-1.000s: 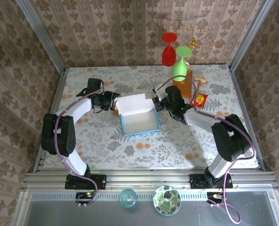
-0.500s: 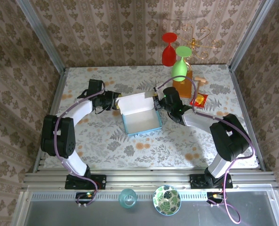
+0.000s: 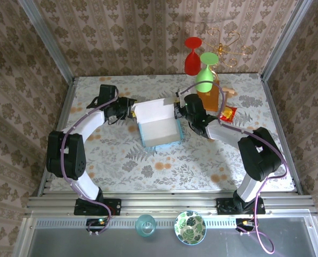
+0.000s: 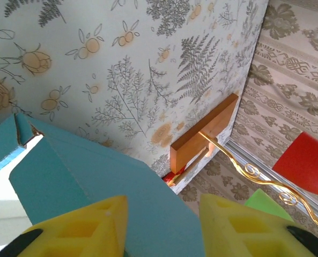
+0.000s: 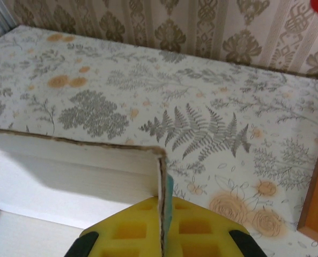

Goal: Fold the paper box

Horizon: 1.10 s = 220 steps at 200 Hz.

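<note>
Since a moment ago the paper box (image 3: 161, 134) has slid slightly farther back, mid-worktop (image 3: 121, 155). Its raised far flap runs left to right between my arms. My right end effector (image 5: 161, 225) is clamped on its right edge (cardboard pinched between the pads). My left end effector (image 4: 164, 225) straddles the left corner, fingers apart.
</note>
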Each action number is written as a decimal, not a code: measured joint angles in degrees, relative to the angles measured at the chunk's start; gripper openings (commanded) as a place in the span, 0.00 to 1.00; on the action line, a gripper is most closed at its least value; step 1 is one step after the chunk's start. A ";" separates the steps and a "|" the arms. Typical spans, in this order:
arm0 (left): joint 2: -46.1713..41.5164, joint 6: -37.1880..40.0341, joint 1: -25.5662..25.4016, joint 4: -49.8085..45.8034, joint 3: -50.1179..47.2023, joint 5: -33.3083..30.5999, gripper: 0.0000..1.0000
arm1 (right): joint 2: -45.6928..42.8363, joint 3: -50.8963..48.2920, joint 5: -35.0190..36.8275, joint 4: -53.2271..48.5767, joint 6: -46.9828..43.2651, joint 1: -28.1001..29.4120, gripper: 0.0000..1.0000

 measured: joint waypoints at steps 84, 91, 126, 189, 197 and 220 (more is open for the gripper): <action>2.86 -4.17 -0.04 4.83 -0.57 -0.87 0.35 | 0.13 -1.62 0.09 2.78 4.66 -0.07 0.00; 2.97 -4.92 -0.07 5.60 -0.98 -1.14 0.35 | 0.31 -2.10 0.11 3.48 4.92 -0.07 0.00; 3.06 -8.11 -0.37 8.61 -2.19 -2.25 0.36 | 1.51 -3.72 0.74 5.92 6.29 -0.15 0.00; 2.91 -14.60 -1.60 11.63 -5.84 -3.30 0.44 | 2.47 -4.42 2.10 7.54 7.17 -0.17 0.00; 2.84 -15.30 -1.81 11.37 -5.88 -3.37 0.45 | 2.49 -4.50 2.34 7.85 7.17 -0.17 0.00; 1.66 -17.14 -2.10 10.08 -5.88 -3.91 0.45 | 2.49 -4.70 3.08 8.44 7.21 -0.04 0.00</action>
